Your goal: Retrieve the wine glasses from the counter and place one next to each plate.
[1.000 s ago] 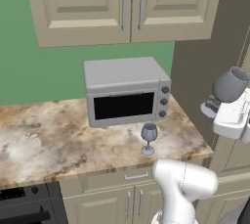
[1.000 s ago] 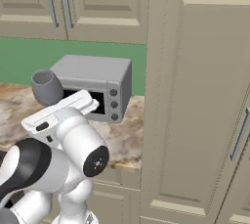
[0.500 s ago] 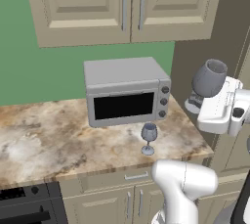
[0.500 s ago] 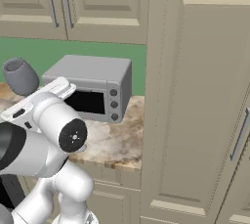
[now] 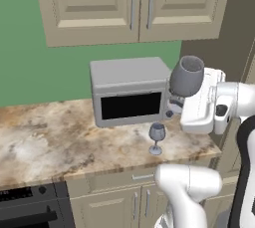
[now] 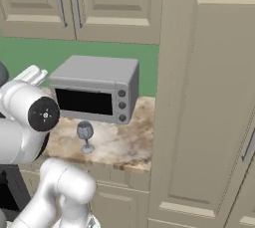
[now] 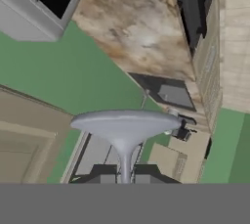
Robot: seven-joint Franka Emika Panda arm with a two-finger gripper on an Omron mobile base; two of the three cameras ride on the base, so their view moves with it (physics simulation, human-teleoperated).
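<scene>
One grey-blue wine glass hangs in the air in front of the microwave's right end, with my gripper shut on its stem. In the hand view its round foot spreads above the thin stem, which is clamped between my fingertips. The second wine glass stands upright on the tan marbled counter near its front edge, below and left of the held one; it also appears as the small glass in the right base view. Both plates are out of view.
A grey microwave sits at the back of the counter against the green wall. Beige upper cabinets hang above. A tall beige cabinet closes the counter's right end. A dark stove lies lower left.
The arm has swung left with the held glass, from the counter's right end to just in front of the microwave's right side. The glass on the counter has not moved.
</scene>
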